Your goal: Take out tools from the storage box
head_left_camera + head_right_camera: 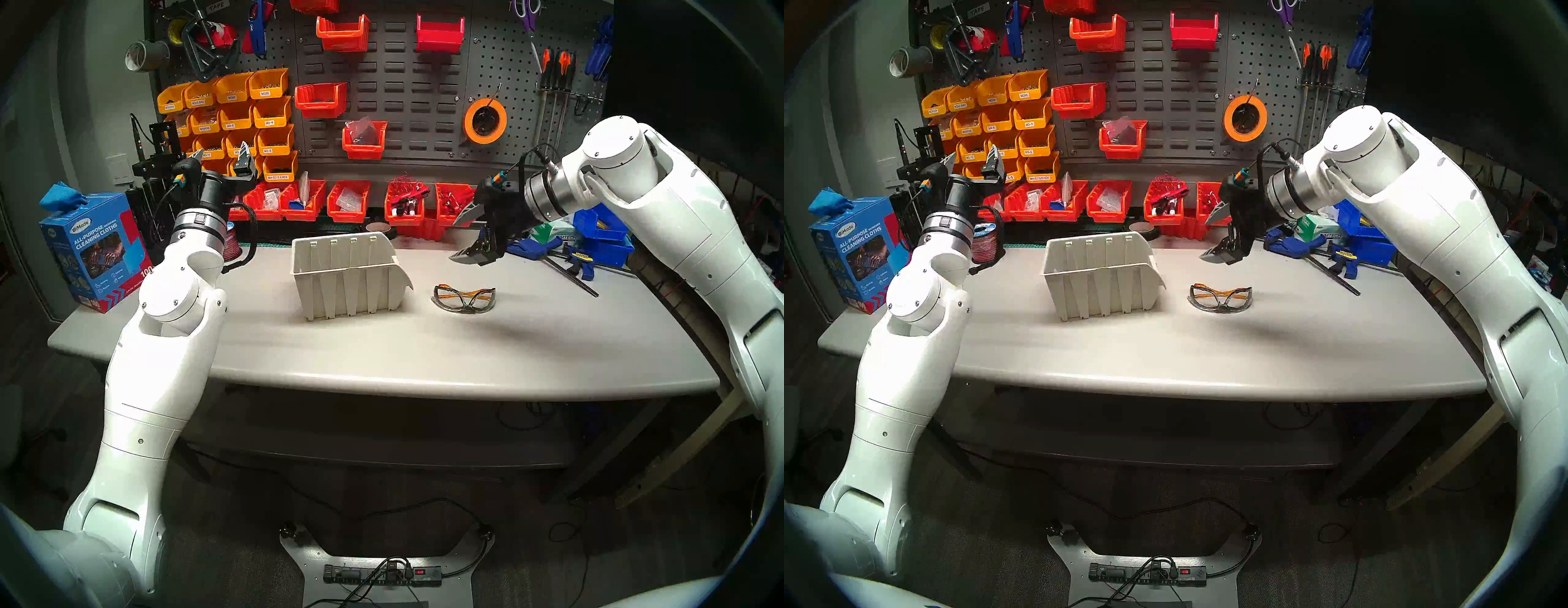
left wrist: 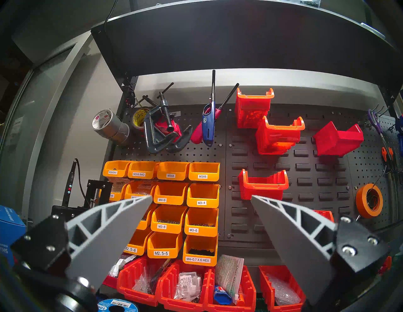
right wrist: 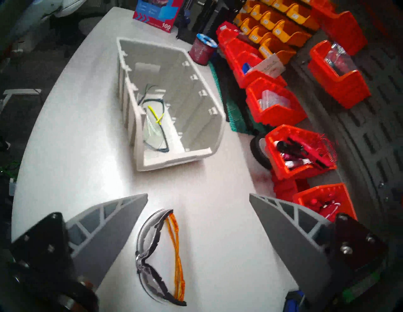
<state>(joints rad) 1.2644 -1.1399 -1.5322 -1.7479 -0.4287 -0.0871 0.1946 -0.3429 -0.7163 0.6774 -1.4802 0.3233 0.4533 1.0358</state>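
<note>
The beige storage box [image 1: 348,280] [image 1: 1102,276] [image 3: 196,102] stands mid-table. Inside it lie safety glasses with grey arms and yellow accents [image 3: 156,124], seen only in the right wrist view. A second pair with orange arms [image 1: 464,297] [image 1: 1221,298] [image 3: 161,257] lies on the table to the right of the box. My right gripper [image 1: 464,235] [image 1: 1216,235] [image 3: 198,196] hangs open above and behind the orange pair, holding nothing. My left gripper [image 1: 220,159] [image 1: 973,161] [image 2: 200,198] is open, raised at the far left and pointing at the pegboard.
Red bins [image 1: 348,201] line the table's back edge; orange bins [image 1: 237,114] hang on the pegboard. A blue cleaning-cloth box [image 1: 93,246] stands at the left, a red wire spool [image 3: 201,50] behind the box, blue clamps [image 1: 568,259] and blue bins [image 1: 602,229] at the right.
</note>
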